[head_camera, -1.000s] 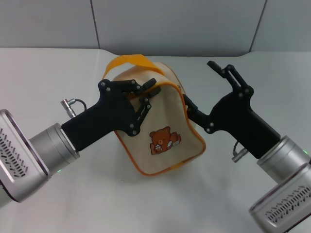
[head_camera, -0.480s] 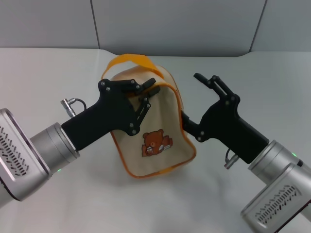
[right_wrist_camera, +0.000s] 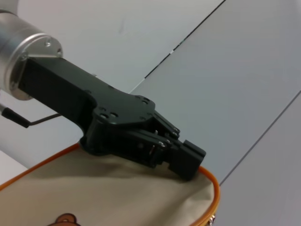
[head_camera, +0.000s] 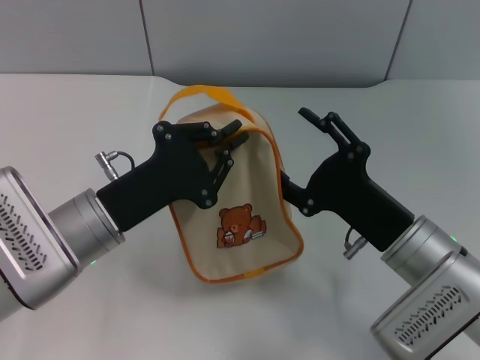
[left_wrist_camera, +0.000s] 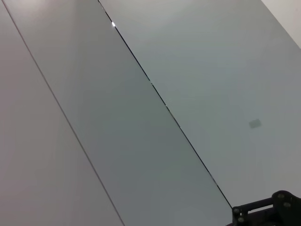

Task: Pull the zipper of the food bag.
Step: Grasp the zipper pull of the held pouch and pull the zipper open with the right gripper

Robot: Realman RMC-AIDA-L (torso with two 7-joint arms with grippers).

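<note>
The beige food bag (head_camera: pixel 236 199) with orange piping, an orange loop handle (head_camera: pixel 202 95) and a brown bear print (head_camera: pixel 238 226) sits tilted at the table's middle. My left gripper (head_camera: pixel 234 135) is shut on the bag's top edge, as the right wrist view (right_wrist_camera: pixel 190 162) also shows. My right gripper (head_camera: pixel 295 146) is open at the bag's right side, its lower finger (head_camera: pixel 289 184) touching the orange edge. The zipper pull is hidden in the head view; a tiny silvery bit (right_wrist_camera: pixel 211 219) at the bag's orange edge may be it.
The bag stands on a white table (head_camera: pixel 90 112) with a grey panelled wall (head_camera: pixel 270 37) behind it. The left wrist view shows only wall panels and a black gripper part (left_wrist_camera: pixel 275 212) in one corner.
My right gripper has moved left up against the bag. The bag's lower end has swung left and down. My left gripper has kept its hold.
</note>
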